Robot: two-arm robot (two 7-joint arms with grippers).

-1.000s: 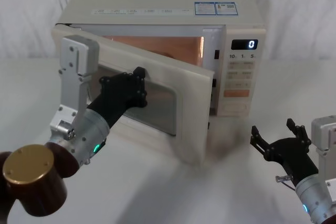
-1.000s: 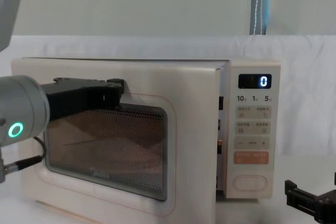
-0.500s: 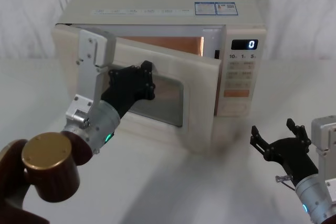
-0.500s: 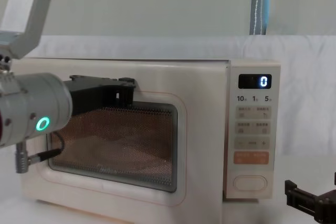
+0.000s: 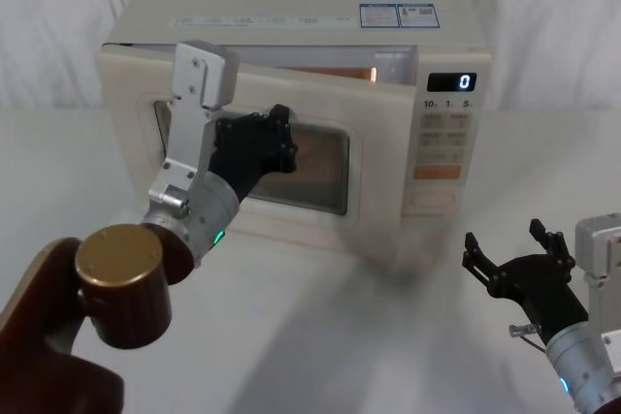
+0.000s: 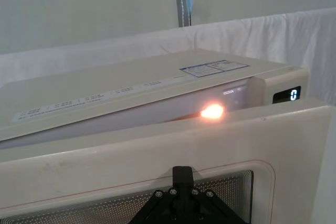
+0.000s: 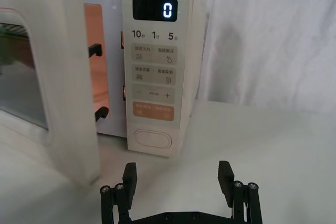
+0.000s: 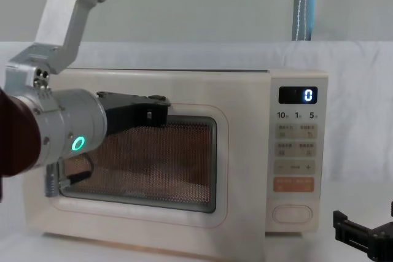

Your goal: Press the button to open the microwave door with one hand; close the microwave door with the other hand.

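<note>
Left end effector (image 5: 274,138) against microwave door (image 5: 374,176) window, door ajar, grip state unclear; right end effector (image 5: 514,259) open, empty.

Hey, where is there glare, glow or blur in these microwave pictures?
Left wrist view: an orange lamp glow flares out in the gap above the cream microwave door. Head view: warm light shows above the door, and the door's free edge looks smeared. Right wrist view: the cavity glows orange beside the door; the black display's white 0 reads crisply.
</note>
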